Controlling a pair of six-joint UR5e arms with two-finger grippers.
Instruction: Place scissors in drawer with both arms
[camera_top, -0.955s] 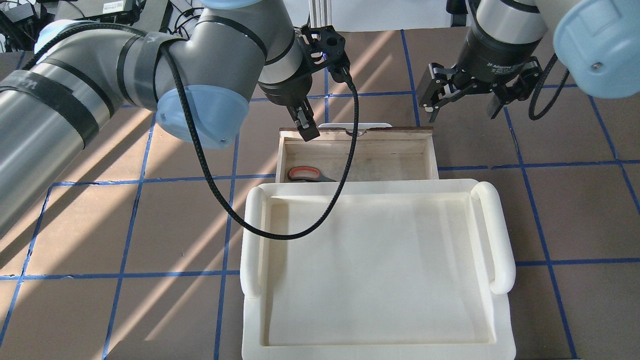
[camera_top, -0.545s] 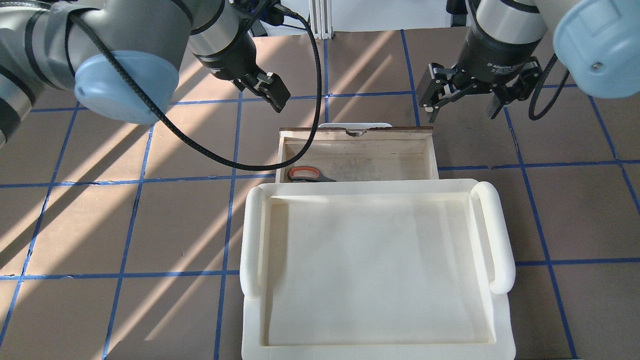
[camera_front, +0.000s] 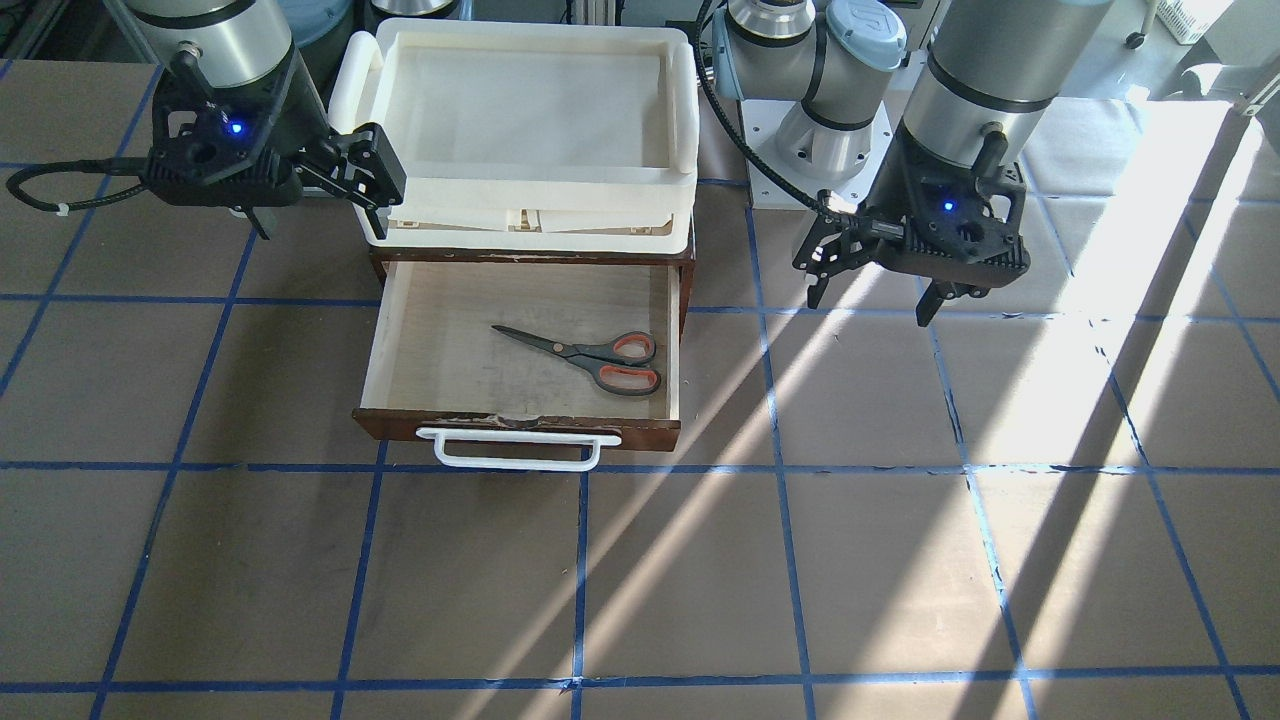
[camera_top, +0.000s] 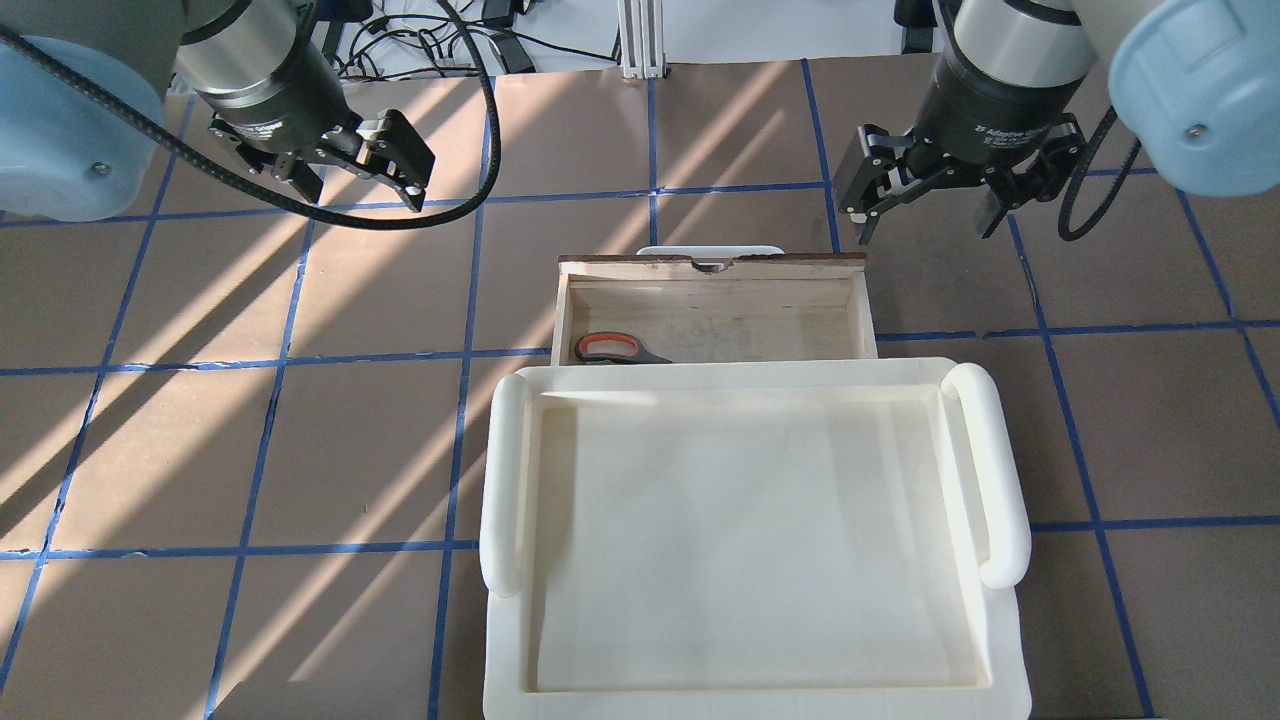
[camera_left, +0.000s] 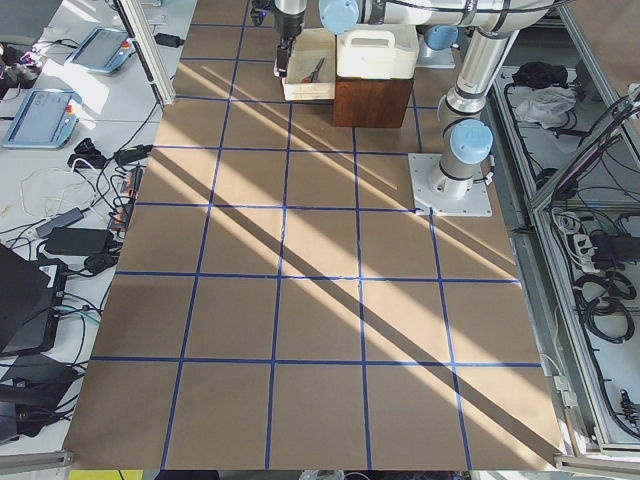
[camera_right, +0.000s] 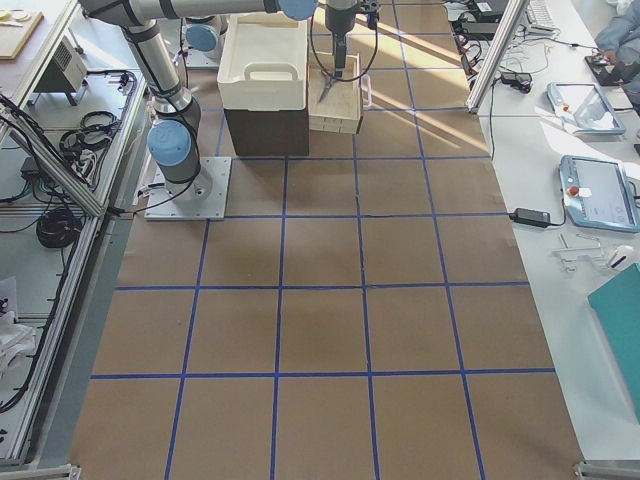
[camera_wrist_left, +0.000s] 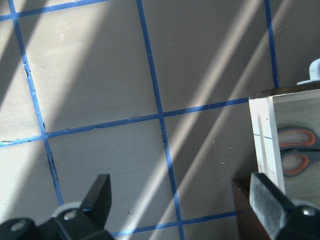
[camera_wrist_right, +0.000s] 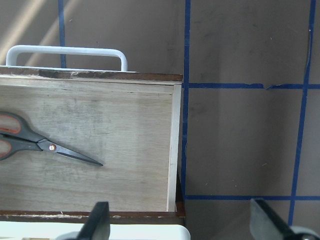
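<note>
The scissors (camera_front: 590, 358) are lying flat inside the open drawer (camera_front: 520, 428), handles toward its left side. The left tool (camera_front: 868, 308) is hovering with fingers spread wide above the counter (camera_front: 900, 520), left of the drawer. The right tool (camera_top: 925, 232) is hanging equally wide near the drawer's right side, and both are gripping nothing.

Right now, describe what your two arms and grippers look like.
Both arms are silver-grey tubes, left arm and right arm alike, with pale blue joint caps. The left gripper and right gripper are black, each with two jaws and white lettering on the body. A black ribbed cable runs to each wrist, where a small blue light glows.
</note>
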